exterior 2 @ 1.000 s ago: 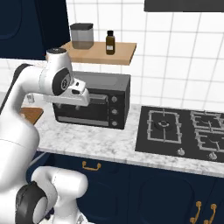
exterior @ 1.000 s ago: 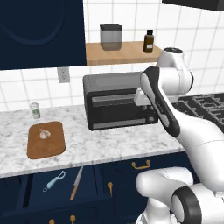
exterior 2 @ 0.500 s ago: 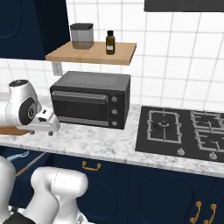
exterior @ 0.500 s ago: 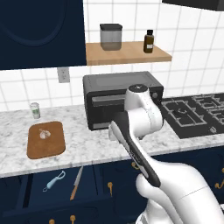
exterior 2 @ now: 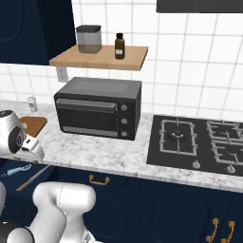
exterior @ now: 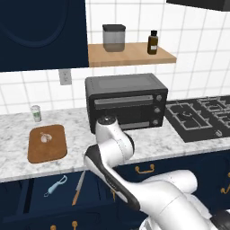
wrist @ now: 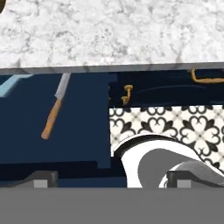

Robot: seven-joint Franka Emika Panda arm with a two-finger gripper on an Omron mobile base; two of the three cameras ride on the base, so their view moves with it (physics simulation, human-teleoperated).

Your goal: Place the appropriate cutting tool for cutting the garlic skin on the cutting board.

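Note:
The knife (wrist: 54, 111), with a brown wooden handle and a narrow grey blade, lies in the open dark blue drawer (wrist: 78, 131) below the counter. It also shows as the knife (exterior: 78, 188) in the left base view. The light blue peeler (exterior: 55, 186) lies to its left. On the counter above rests the brown cutting board (exterior: 47, 150), and the garlic (exterior: 44, 137) sits on its far half. My gripper (wrist: 109, 181) hangs above the drawer, open and empty, with fingertips (wrist: 41, 179) set wide apart. The knife lies ahead and left of them.
A black toaster oven (exterior: 126, 102) stands at the back of the marble counter (exterior: 148, 139), with a stove (exterior: 202, 117) to its right. A small jar (exterior: 36, 113) sits behind the board. Gold handles (wrist: 127, 94) stick out from the cabinet fronts beside the drawer.
The arm has swung from in front of the toaster oven down and to the left. The hand now points over the counter's front edge into the open drawer.

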